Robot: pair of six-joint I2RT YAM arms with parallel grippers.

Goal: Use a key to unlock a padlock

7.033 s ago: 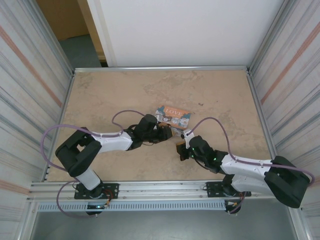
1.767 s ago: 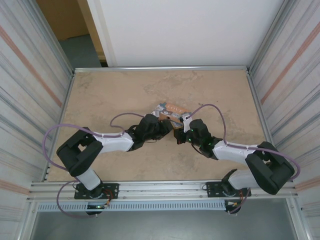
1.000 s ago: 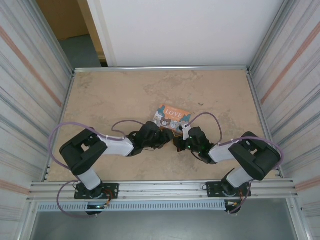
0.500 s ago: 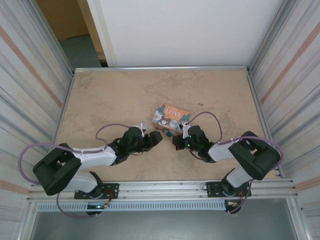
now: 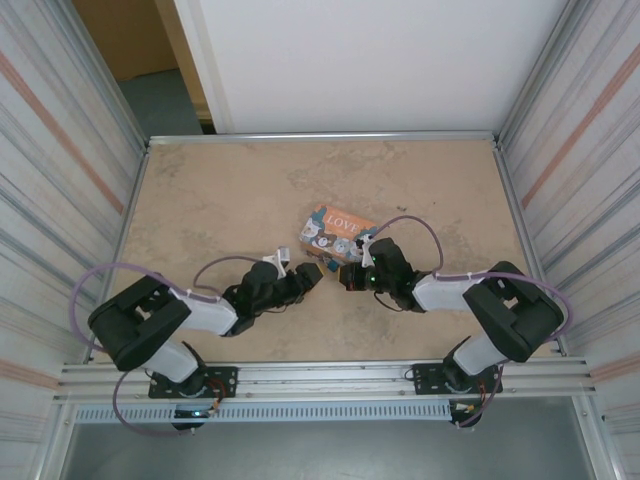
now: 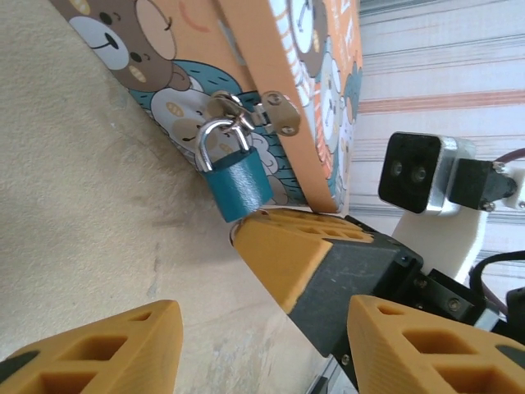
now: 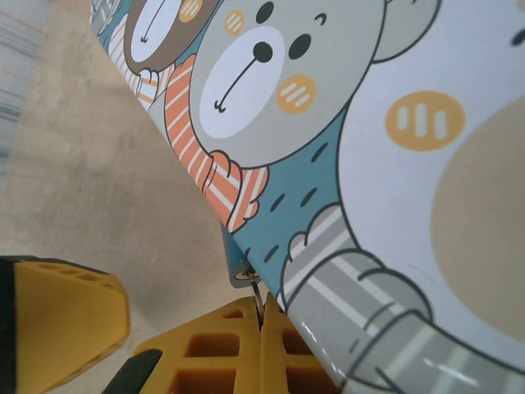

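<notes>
Left gripper [image 6: 262,328], spread and empty at the LOVE box's [image 6: 328,74] seven o'clock, apparently leaves room for the blue padlock [image 6: 238,176] hanging at six, where the right gripper [image 7: 261,316], at five, pinches the key [image 7: 258,295] up toward its keyhole.

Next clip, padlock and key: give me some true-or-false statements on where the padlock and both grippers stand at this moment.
1. The padlock hangs from the hasp of the cartoon box, shackle closed. True.
2. The left gripper is clamped on the padlock. False: it is open, short of the padlock, holding nothing.
3. The right gripper is wide open. False: it is shut, pinching a thin metal blade, apparently the key.
4. The right gripper's fingertips sit at the padlock's bottom end. True.
</notes>
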